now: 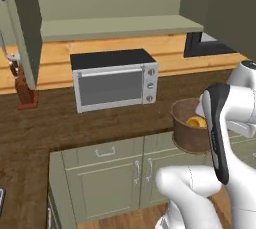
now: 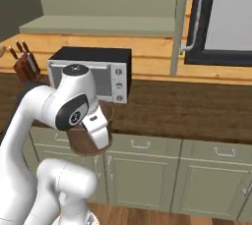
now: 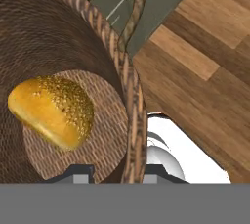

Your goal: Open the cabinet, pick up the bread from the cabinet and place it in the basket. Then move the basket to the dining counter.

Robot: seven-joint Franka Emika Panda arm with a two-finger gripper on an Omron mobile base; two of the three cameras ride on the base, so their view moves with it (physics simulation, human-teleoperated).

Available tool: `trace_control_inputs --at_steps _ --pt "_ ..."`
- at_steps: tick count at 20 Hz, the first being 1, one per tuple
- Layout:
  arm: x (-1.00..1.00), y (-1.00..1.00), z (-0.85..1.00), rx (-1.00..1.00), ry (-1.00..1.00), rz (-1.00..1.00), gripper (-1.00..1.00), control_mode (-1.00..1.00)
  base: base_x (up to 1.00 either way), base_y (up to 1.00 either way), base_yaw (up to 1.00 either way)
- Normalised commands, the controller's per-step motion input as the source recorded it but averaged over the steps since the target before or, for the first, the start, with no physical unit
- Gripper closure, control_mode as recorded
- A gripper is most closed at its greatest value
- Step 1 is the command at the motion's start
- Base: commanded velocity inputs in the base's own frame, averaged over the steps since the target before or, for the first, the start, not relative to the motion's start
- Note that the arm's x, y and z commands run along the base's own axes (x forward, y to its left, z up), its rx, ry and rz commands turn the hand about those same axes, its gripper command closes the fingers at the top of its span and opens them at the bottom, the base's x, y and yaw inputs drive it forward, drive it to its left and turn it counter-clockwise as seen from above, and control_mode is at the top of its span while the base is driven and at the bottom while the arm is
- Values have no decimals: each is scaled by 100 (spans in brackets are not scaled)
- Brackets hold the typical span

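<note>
The small round golden-brown bread roll (image 3: 52, 111) is seen lying on the floor of the brown woven bucket-shaped basket (image 3: 128, 96), which hangs from the claw in front of the dark wood-grain counter (image 1: 100, 123), just right of the silver toaster oven (image 1: 114, 80). The claw (image 3: 114, 171) is clenched astride the basket's rim, one tip inside the wall and one outside. The wall is judged to be gripped for the carry to the dining counter.
</note>
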Motion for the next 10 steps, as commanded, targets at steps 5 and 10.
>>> trace_control_inputs --at_steps 5,10 --pt "0 0 0 0 0 0 100 100 -6 -100 -45" --pt "0 0 0 0 0 0 100 100 4 -65 -84"
